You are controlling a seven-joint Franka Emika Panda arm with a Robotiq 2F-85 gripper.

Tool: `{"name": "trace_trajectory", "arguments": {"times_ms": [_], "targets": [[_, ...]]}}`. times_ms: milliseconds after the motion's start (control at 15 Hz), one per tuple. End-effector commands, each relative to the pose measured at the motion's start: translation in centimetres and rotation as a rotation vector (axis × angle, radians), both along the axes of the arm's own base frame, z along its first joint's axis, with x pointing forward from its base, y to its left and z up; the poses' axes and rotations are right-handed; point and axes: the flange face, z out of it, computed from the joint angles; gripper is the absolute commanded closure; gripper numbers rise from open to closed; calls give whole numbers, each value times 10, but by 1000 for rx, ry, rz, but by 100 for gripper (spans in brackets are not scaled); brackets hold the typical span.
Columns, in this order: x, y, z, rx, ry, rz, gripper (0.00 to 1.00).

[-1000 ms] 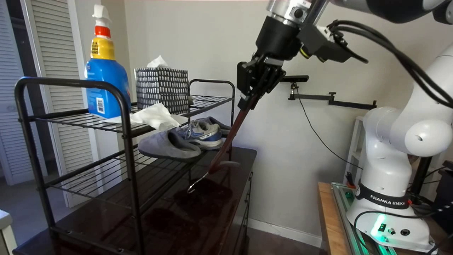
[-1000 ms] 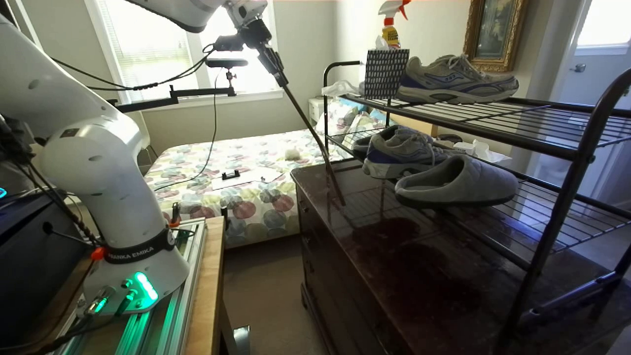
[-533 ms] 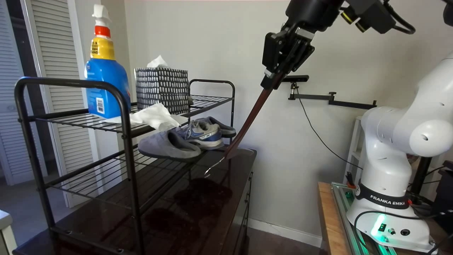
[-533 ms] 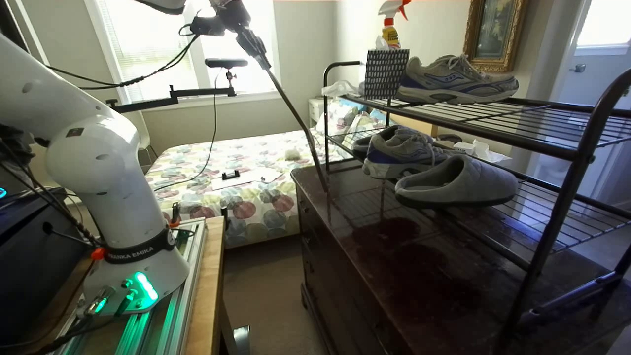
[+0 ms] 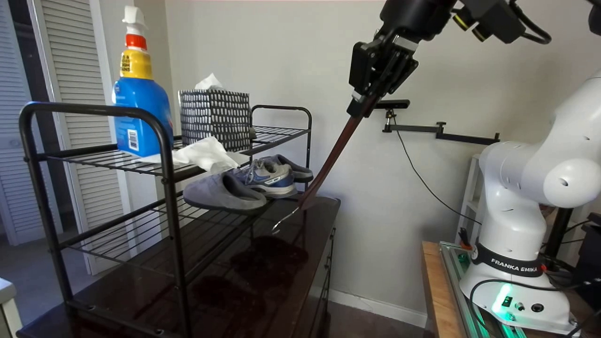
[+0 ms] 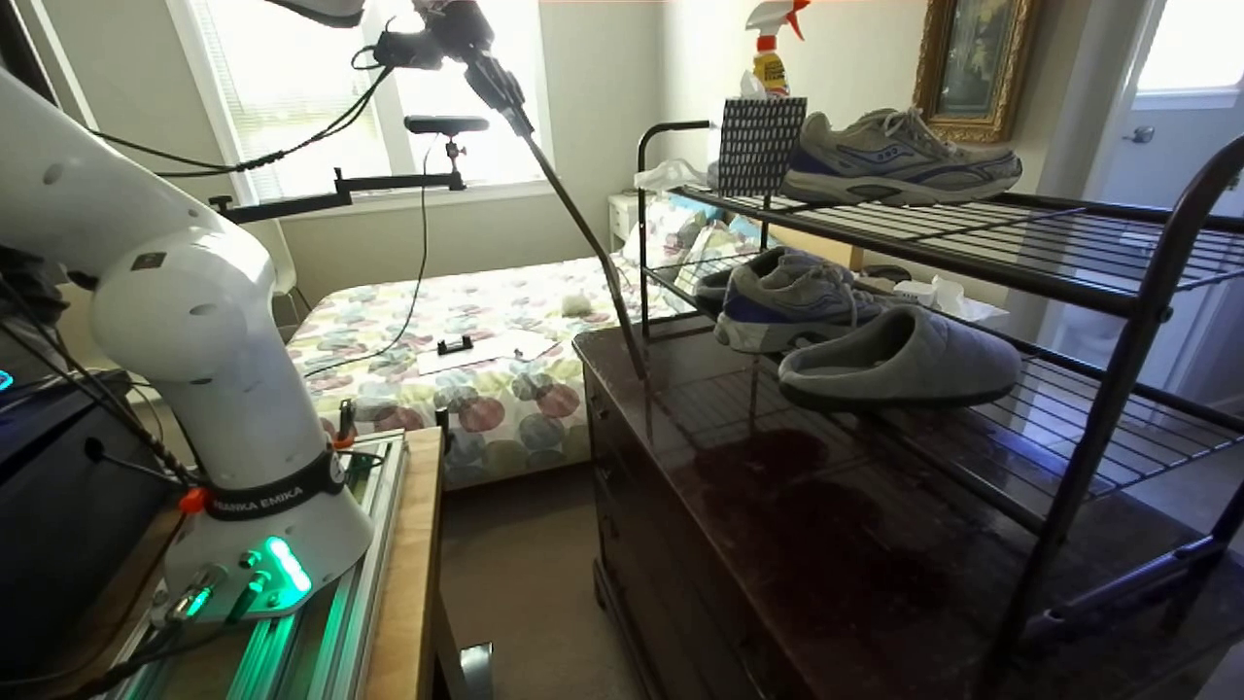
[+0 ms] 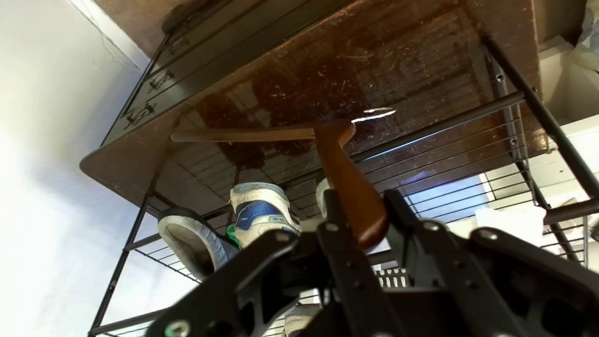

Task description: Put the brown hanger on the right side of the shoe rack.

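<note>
Brown hanger (image 7: 344, 173) pinched in gripper (image 7: 362, 203) by one wooden end, jaws narrowed on it; held aslant over cabinet (image 6: 797, 544), near shoe rack (image 5: 172, 211), not yet placed. Judged light, stiff, hardly fragile; finish looks glossy, so likely slippery, and twisting in off-centre grip should be expected. Better balance would be given by hold nearer neck (image 7: 334, 132). Thin metal hook (image 7: 374, 116) might be snagged on rack's wires. Whether cabinet is touched by hook cannot be told.
</note>
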Motion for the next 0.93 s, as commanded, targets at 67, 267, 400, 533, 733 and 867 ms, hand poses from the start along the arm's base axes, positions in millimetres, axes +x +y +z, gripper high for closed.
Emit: {"name": "trace_trajectory", "arguments": {"times_ms": [67, 267, 400, 533, 733, 867], "targets": [[-4, -23, 27, -12, -45, -93, 93], [-16, -45, 57, -28, -75, -197, 93], [-25, -56, 79, -45, -92, -252, 93], [-28, -65, 98, -58, -118, -304, 93], [-17, -80, 114, -48, -141, -357, 93], [-4, -90, 127, -27, -155, -380, 93]]}}
